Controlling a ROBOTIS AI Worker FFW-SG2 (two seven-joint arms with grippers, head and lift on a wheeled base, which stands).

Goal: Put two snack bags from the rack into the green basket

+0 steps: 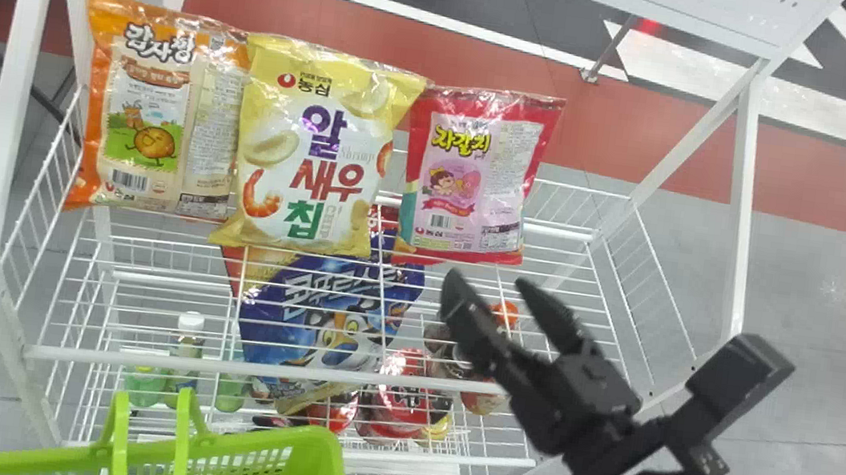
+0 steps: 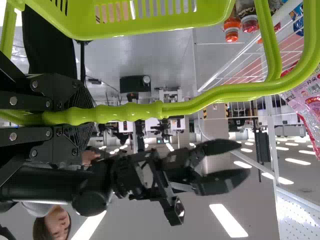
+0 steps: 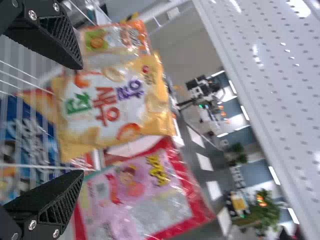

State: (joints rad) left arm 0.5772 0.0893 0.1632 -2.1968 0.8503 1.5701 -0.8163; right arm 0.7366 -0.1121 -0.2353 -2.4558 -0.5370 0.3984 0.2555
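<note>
Left gripper [image 2: 90,118]: squeezing green basket's [image 1: 321,444] handle [image 2: 210,103] | right gripper [image 1: 493,282]: spread wide, empty, near rack's [image 1: 93,357] right edge | three snack bags [image 1: 324,153]: by back edge

The floor [image 1: 824,319] is gray, with a red stripe [image 1: 645,136] and white lines [image 1: 418,16]. Bright lights [image 2: 228,220] shine on the ceiling [image 2: 260,207].

There are capped bottles [image 1: 188,343], a striped floor [image 1: 628,146], green plants [image 3: 267,207] and ceiling lights [image 2: 227,220].
</note>
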